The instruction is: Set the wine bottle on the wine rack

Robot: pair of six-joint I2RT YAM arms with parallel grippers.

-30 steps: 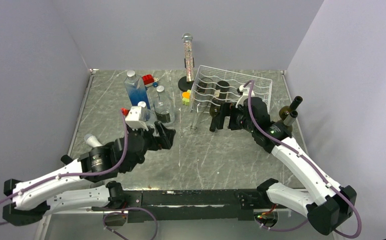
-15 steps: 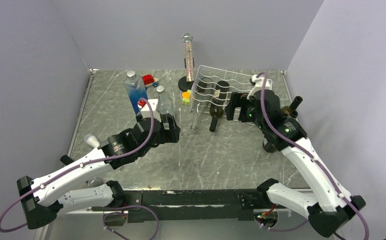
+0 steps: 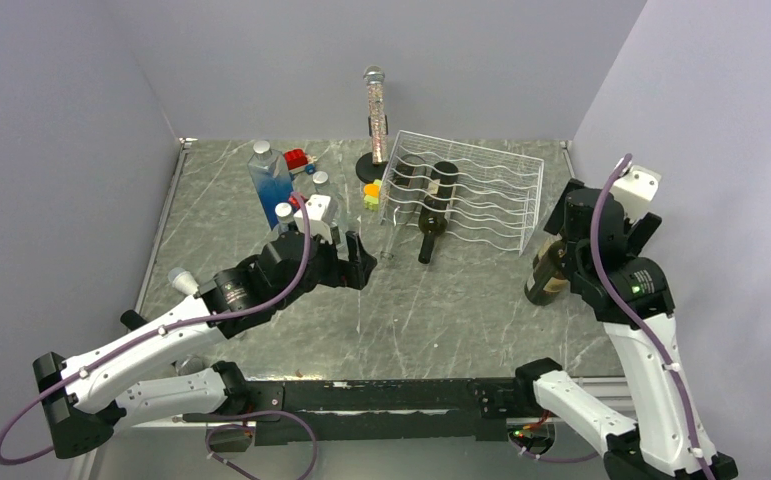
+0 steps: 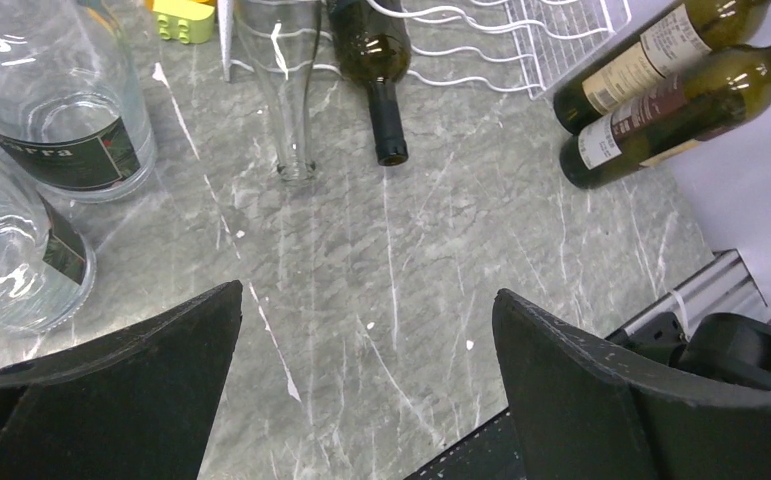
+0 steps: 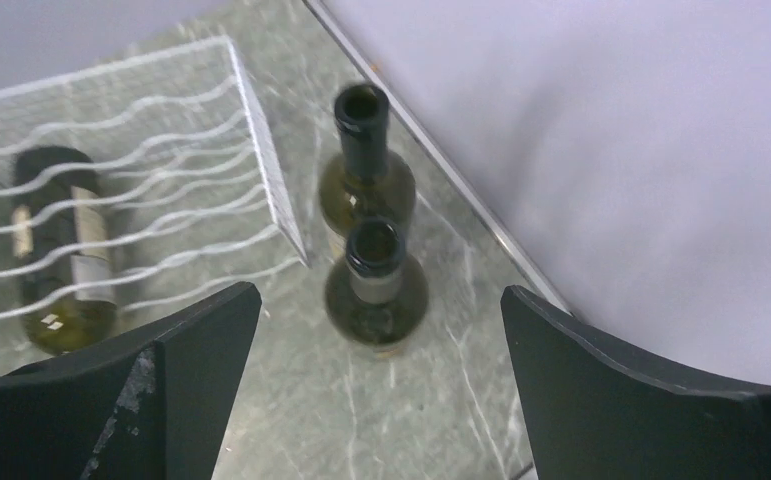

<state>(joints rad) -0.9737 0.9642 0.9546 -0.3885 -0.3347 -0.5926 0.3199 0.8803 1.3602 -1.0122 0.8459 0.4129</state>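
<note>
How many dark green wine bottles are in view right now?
3. One dark green bottle lies in the wine rack; a nearer standing bottle and a farther standing bottle are upright beside the rack, near the right wall. More could be hidden.

A grey-green marbled stone worktop point(image 3: 441, 300) with pale veins sits boxed in by plain lavender-grey walls point(image 3: 481, 60) under even light.

2 wine bottles point(image 3: 544, 282) mostly hidden behind right arm point(image 3: 623, 268), wine rack point(image 5: 269, 160) blurred in wrist view
</note>
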